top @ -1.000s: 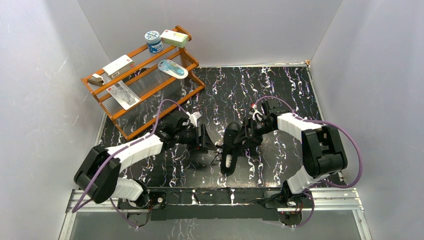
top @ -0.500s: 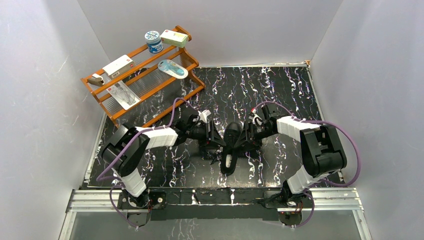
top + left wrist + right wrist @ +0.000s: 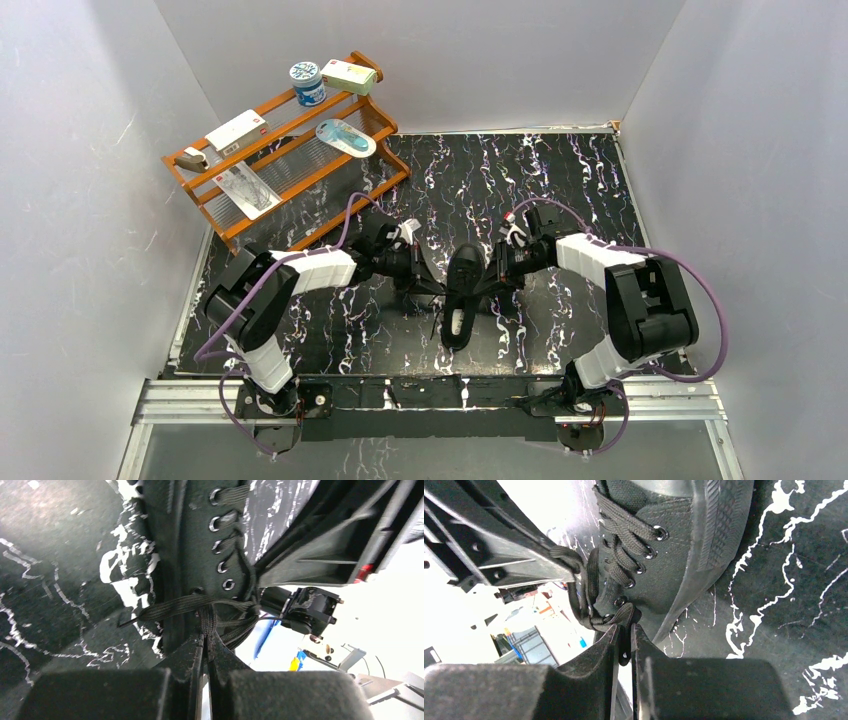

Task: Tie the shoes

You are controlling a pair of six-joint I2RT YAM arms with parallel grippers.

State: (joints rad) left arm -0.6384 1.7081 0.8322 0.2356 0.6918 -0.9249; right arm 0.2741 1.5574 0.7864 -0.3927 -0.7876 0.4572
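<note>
The shoe (image 3: 459,295) is a small black sneaker on the marbled black table (image 3: 560,190), toe pointing away from the arm bases. It fills the left wrist view (image 3: 200,545) and the right wrist view (image 3: 674,545). My left gripper (image 3: 437,289) meets it from the left and is shut (image 3: 205,636) on a strand of the black lace (image 3: 206,617) near the top eyelets. My right gripper (image 3: 481,285) comes in from the right and is shut (image 3: 624,626) on a lace loop (image 3: 624,614) on the other side. Both grippers almost touch across the shoe's opening.
A wooden two-tier rack (image 3: 290,160) stands at the back left, holding a blue-lidded tub (image 3: 306,83), boxes and packets. White walls close in the table on three sides. The arms' bases sit on the metal rail (image 3: 430,395) at the near edge.
Both grippers have closed onto the laces. The left arm swung in from the left and its gripper came up against the shoe; the right gripper stayed almost where it was.
</note>
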